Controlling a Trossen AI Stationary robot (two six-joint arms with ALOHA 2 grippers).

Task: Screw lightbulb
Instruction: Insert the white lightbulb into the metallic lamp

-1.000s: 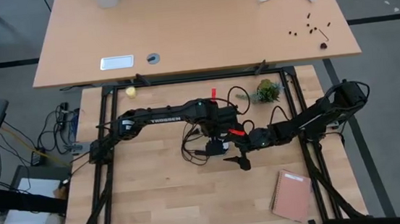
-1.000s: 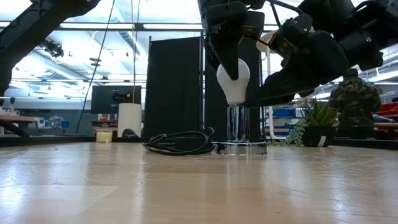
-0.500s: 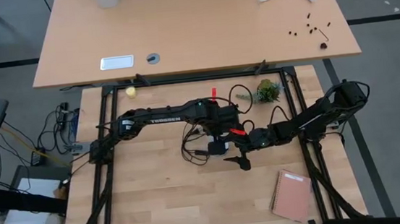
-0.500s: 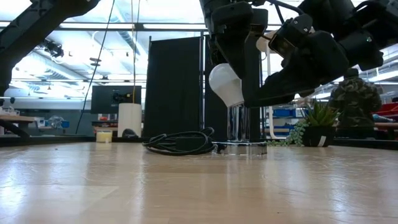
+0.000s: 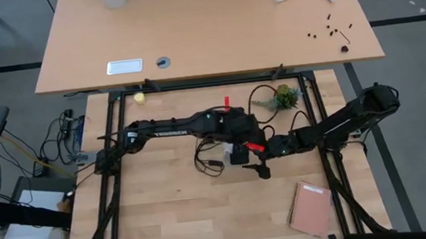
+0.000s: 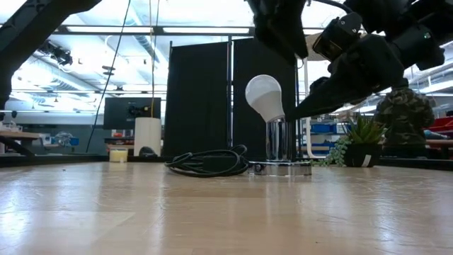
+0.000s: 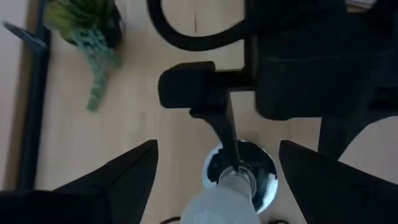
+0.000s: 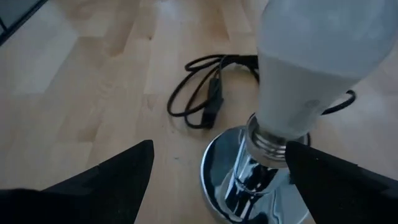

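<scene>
The white pear-shaped lightbulb (image 6: 265,98) leans crooked in the chrome socket (image 6: 280,167), glass tipped toward ten o'clock, directly between the released left gripper (image 7: 214,177) and the equally released right gripper (image 8: 219,180).

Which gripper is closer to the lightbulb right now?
Right. The left gripper hangs open directly above the lightbulb, which leans in the socket untouched. The right gripper is open beside it, one finger reaching toward the socket stem.

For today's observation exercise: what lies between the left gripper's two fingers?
The lightbulb, leaning in the socket; the left gripper stands open around it, in the left wrist view.
</scene>
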